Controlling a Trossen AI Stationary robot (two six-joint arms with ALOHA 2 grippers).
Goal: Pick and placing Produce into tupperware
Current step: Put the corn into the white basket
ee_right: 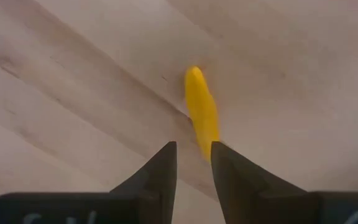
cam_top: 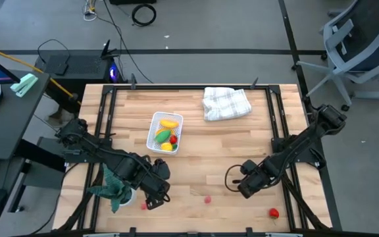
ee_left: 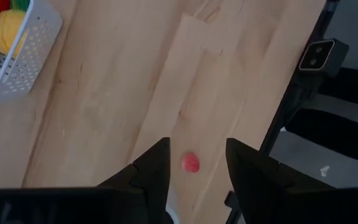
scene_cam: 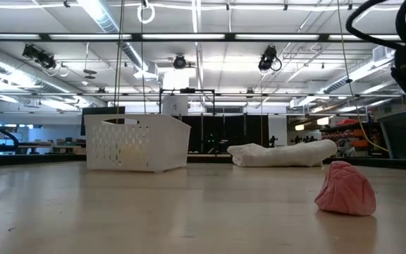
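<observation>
The white tupperware [cam_top: 165,131] stands mid-table and holds a yellow banana, a green piece and a red piece; it also shows in the low view [scene_cam: 138,143]. A pink piece [cam_top: 207,198] lies near the front edge, and a red piece [cam_top: 273,212] lies at the front right. My left gripper [cam_top: 165,191] is open; the pink piece [ee_left: 191,163] lies on the table ahead of its fingers, apart from them. My right gripper [cam_top: 237,181] points down with a narrow gap between its fingers. A long yellow piece [ee_right: 202,112] lies on the table by its fingertips. My right gripper's one fingertip [ee_right: 219,155] covers the yellow piece's near end [ee_right: 207,140]; whether it touches the piece cannot be told. The piece lies flat on the table, reaching away from the fingers.
A folded white checked cloth [cam_top: 226,103] lies at the far side. A green cloth in a white bowl [cam_top: 116,191] stands by my left arm, with a small red thing [cam_top: 143,205] beside it. Black frame rails run along the table's edges.
</observation>
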